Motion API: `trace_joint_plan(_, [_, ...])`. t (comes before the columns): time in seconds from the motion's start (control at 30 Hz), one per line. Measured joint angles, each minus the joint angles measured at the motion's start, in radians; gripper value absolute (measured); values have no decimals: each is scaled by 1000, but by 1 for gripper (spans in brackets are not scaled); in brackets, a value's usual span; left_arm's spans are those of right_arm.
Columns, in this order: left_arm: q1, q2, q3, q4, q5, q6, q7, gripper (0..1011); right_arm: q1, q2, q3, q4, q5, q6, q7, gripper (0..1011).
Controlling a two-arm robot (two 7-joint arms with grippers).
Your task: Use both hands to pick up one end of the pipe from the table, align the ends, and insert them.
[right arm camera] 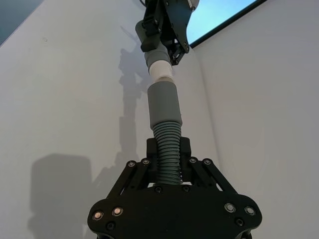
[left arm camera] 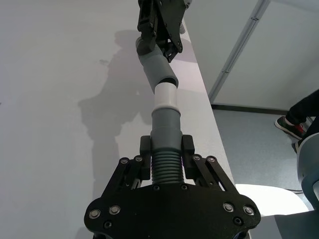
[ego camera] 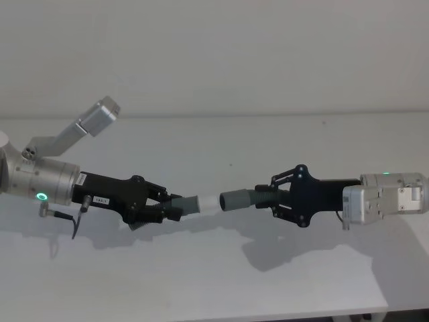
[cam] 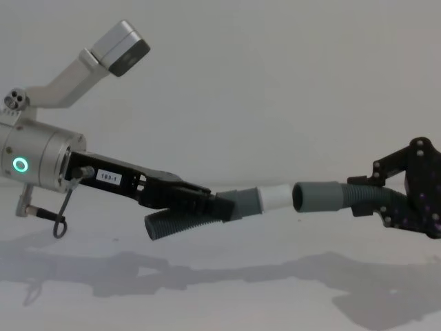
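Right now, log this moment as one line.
left end effector: holds white-tipped piece | right end effector: holds socket piece | ends: aligned, not inserted | both above table

Showing two grippers: the left gripper (ego camera: 175,206) and the right gripper (ego camera: 273,196), each with two black fingers. Counting two dark grey hose pieces, the white-tipped hose piece (cam: 207,210) and the socket hose piece (cam: 341,196), one to each gripper. Also counting one narrow white tip (cam: 275,198), one open grey socket (ego camera: 234,200), one green ring light (cam: 21,165), one white "183-1" label (cam: 107,177), and one white table (ego camera: 214,288) lying under all of it.
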Motion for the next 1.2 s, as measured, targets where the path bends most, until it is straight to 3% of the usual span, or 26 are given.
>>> trace_joint_plan(1.2, [-16,-38,-6,55,24,-16,-13,327,16,-3,-25,19,15,-8,-16,226])
